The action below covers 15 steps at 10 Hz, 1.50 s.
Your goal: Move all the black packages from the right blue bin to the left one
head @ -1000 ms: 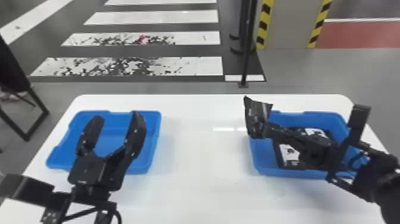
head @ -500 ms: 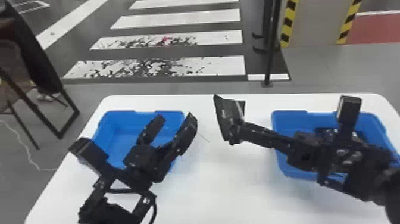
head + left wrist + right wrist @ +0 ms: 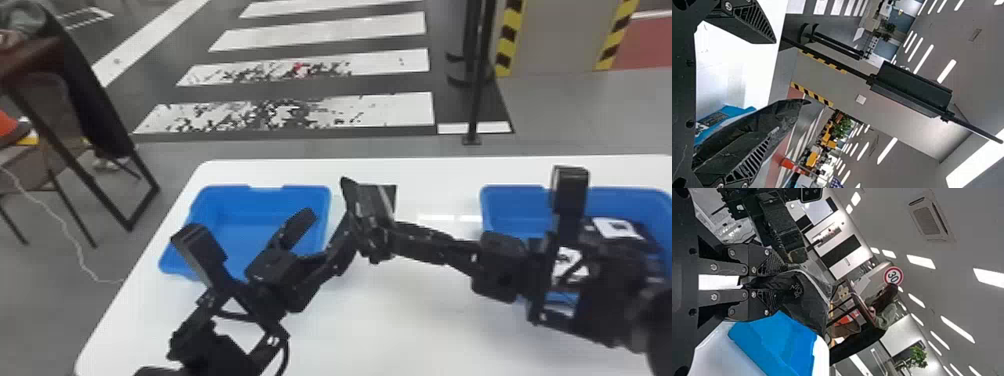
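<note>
Leftward — right pincer (image 3: 381,241) with package (image 3: 369,204).

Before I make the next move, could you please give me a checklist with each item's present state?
1. Right tool gripping the crumpled black plastic package: ok.
2. Left tool open: ok.
3. Package clear of the left tool's fingers: cannot tell; they overlap in view.
4. Package over the left blue plastic bin: not ok; the head view shows it right of that bin.
5. Right blue plastic bin emptied: not ok; black packages with white labels lie inside.
</note>
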Motion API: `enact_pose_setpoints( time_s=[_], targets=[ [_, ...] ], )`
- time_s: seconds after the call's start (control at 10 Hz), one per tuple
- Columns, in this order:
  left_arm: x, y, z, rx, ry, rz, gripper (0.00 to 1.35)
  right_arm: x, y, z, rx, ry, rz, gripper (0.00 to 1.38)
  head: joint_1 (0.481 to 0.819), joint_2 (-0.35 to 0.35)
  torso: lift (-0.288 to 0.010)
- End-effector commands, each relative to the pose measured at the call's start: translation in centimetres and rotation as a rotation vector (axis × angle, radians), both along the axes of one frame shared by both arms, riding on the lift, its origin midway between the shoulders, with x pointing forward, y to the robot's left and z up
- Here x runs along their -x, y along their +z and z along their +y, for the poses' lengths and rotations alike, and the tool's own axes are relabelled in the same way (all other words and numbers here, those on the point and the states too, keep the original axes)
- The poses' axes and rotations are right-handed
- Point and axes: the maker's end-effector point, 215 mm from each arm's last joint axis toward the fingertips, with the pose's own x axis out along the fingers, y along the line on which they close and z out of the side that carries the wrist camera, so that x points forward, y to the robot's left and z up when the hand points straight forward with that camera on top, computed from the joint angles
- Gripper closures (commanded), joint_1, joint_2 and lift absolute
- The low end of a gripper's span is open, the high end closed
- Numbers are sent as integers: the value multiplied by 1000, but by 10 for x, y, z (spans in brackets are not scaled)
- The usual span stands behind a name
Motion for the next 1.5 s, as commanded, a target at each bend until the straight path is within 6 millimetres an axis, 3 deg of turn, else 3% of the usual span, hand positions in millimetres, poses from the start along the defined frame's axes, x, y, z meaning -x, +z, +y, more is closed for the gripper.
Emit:
enact_pose_setpoints(
  time_s=[0.0, 0.3, 0.5, 0.7, 0.8, 0.9, 1.0, 1.3, 1.4],
  targets=[
    [1, 7, -1, 38, -3, -11, 101, 3, -4, 3, 1, 9, 8, 1046, 695, 232, -140],
    [1, 16, -4, 66, -19, -22, 101, 1, 3, 3, 1, 11, -9, 1046, 695, 237, -140],
    [6, 10, -22, 93, -70, 13, 117, 0, 1, 5, 7, 17, -6, 1046, 695, 233, -140],
    [8, 10, -34, 102, -111, 29, 315, 4, 3, 14, 3, 36, -5, 1046, 695, 215, -140],
    [7, 11, -33, 97, -109, 27, 559, 8, 3, 18, -5, 43, -2, 1046, 695, 212, -140],
    [11, 7, -36, 79, -126, 64, 1015, 6, 2, 17, -8, 39, 0, 1046, 695, 215, -140],
    [10, 13, -31, 66, -111, 45, 1228, 2, 4, 16, -12, 32, -5, 1046, 695, 218, -140],
    [9, 27, -26, 86, -84, 2, 1211, -6, 6, 12, -28, 14, -14, 995, 695, 219, -140],
    [7, 28, -17, 78, -49, -7, 1211, -7, 4, 10, -41, 6, -2, 679, 695, 218, -140]
  ],
)
